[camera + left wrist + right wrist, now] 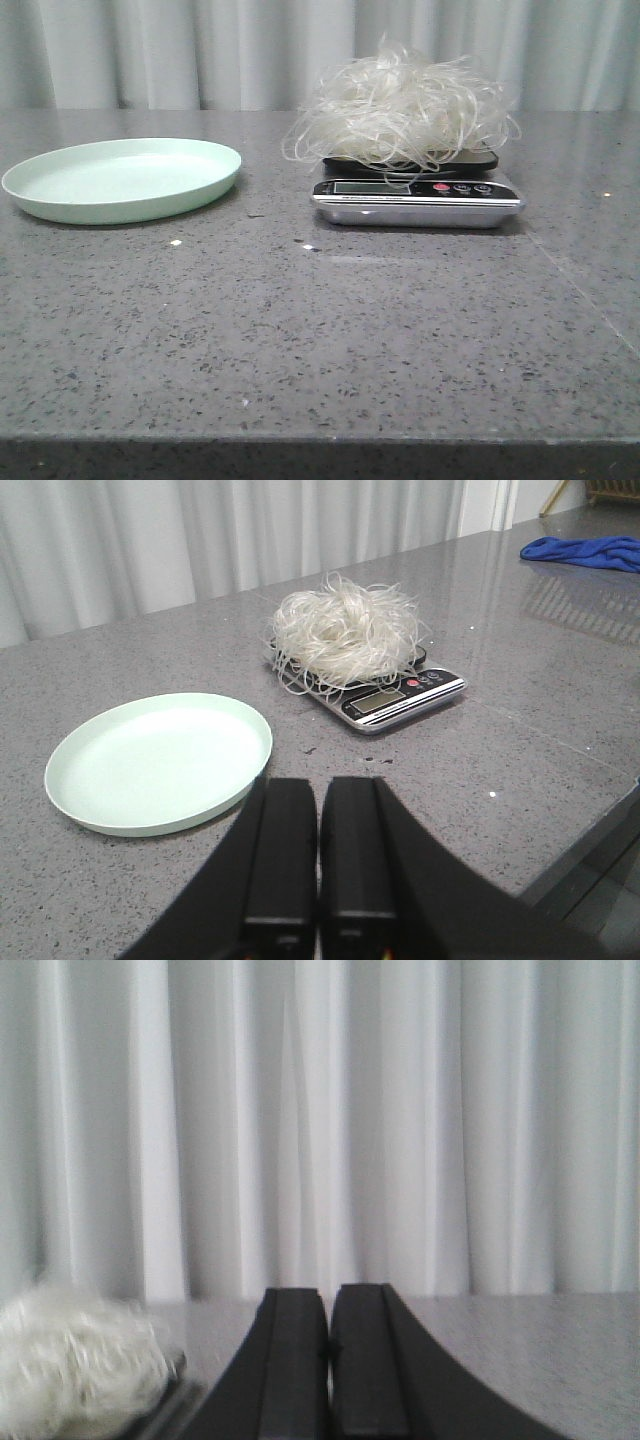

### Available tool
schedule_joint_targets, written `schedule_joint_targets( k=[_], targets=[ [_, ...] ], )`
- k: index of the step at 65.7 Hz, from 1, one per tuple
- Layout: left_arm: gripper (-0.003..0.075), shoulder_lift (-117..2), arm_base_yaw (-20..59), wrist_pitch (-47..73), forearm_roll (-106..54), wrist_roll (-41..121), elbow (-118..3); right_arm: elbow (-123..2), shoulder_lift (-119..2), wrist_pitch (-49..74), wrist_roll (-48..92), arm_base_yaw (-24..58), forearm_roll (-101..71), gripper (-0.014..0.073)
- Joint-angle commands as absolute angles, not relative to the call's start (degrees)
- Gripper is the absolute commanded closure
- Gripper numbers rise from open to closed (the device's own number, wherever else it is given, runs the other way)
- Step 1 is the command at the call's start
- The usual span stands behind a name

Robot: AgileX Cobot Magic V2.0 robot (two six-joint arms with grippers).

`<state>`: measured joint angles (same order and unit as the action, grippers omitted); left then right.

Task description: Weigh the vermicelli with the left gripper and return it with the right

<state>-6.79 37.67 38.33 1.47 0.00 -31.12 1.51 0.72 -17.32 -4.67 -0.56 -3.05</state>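
The vermicelli [400, 108], a fluffy tangle of whitish translucent strands, lies on top of a small digital kitchen scale [417, 198] at the back middle of the table. The pale green plate [122, 178] stands empty to its left. Neither gripper shows in the front view. My left gripper [318, 785] is shut and empty, well back from the plate [160, 760] and the vermicelli [345, 632]. My right gripper [329, 1295] is shut and empty; the vermicelli [70, 1365] shows blurred beside it, apart from the fingers.
The grey speckled table [320, 330] ends at a front edge close to the camera. A white curtain [250, 50] hangs behind it. A blue cloth [585, 552] lies on the far part of the table in the left wrist view.
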Motion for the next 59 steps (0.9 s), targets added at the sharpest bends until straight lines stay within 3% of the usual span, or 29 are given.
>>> schedule_joint_targets(
  k=[1,28,59],
  targets=[
    [0.0591,-7.54,37.79,33.45,0.82,-0.44,-32.53,-3.17,0.19,-18.77,-8.62,-0.36,-5.90,0.0413],
    [0.0591,-7.54,37.79,33.45,0.82,-0.44,-32.53,-36.21,-27.17,10.07,-8.93,-0.36,1.25,0.0413],
    [0.0591,-7.54,37.79,33.45,0.82,-0.44,-32.53,-38.09,-35.44,17.89,-8.93,-0.23,0.97,0.0400]
  ],
)
